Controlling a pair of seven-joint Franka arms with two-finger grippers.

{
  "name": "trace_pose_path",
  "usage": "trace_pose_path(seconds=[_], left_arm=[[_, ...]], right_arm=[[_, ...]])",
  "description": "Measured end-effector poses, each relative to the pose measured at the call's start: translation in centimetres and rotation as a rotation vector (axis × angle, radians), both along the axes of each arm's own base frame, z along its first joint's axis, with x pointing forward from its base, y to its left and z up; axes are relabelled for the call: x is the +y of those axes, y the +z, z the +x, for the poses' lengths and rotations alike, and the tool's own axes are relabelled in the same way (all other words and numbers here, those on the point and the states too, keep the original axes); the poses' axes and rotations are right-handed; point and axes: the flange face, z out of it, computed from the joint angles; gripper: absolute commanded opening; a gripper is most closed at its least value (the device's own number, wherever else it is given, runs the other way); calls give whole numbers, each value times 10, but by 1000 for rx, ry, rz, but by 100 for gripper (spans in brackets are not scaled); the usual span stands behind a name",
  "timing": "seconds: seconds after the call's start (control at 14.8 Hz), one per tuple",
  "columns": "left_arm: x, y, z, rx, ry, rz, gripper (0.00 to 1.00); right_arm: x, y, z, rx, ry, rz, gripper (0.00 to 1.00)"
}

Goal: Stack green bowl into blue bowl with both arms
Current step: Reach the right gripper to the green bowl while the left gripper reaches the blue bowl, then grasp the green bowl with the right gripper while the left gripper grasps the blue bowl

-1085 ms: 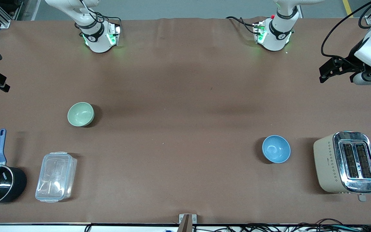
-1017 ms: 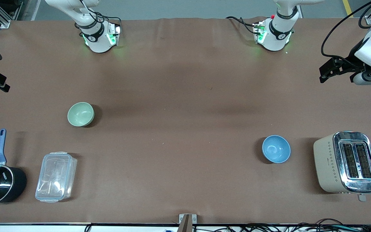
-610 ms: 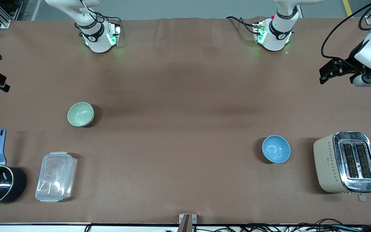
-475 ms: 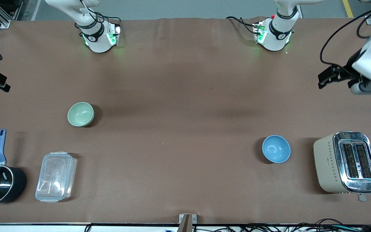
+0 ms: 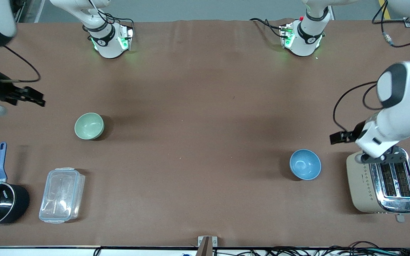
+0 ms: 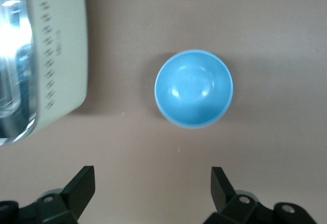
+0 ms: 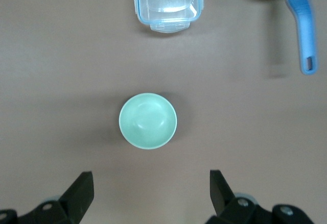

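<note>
Two bowls sit well apart on the brown bench (image 5: pixel 205 106) — the green bowl (image 5: pixel 89 126) under the right tool (image 7: pixel 151 196), the blue bowl (image 5: pixel 305 164) beside a toaster (image 5: pixel 383 179) under the left tool (image 6: pixel 152 196) — both tools spread open, apparently lining up grasps.

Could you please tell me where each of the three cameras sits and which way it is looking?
Front view: high across the table, facing the robots; shows both bases, the left gripper over the table by the toaster, the right gripper up near the green bowl.
Left wrist view: on the left wrist, looking straight down at the blue bowl; its open fingers show.
Right wrist view: on the right wrist, looking down at the green bowl; open fingers show.
Shared: each bowl shows in front and one wrist view.
</note>
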Motion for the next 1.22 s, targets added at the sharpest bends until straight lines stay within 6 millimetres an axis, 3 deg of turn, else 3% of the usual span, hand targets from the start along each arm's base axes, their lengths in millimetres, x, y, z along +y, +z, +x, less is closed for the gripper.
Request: trace_pose_path(seconds=[0.2,0.34,0.54,0.75,0.95,1.02,1.22], left_arm=[[4,-74,14,-31,11,-16,98],[10,-116,20,-34,23,-24,84],[8,-159,22,-21,26,-32,65],[8,-182,21,-11,30,-35,35],[8,-189,20,-2,30,-36,9],[8,-190,20,0,30,-36,3],[5,-187,22,-6,30,-39,0]], right_arm=[[1,-97,-21,-38,7,-1,100],[1,-146,-34,-26,8,-2,100],[-6,-205,-36,-1,-4,-6,100],[-17,-251,-34,4,-24,-12,100],[-27,-276,-36,10,-40,-16,94],[-28,-282,-37,7,-41,-17,87],[-34,-298,-40,8,-52,-20,45]])
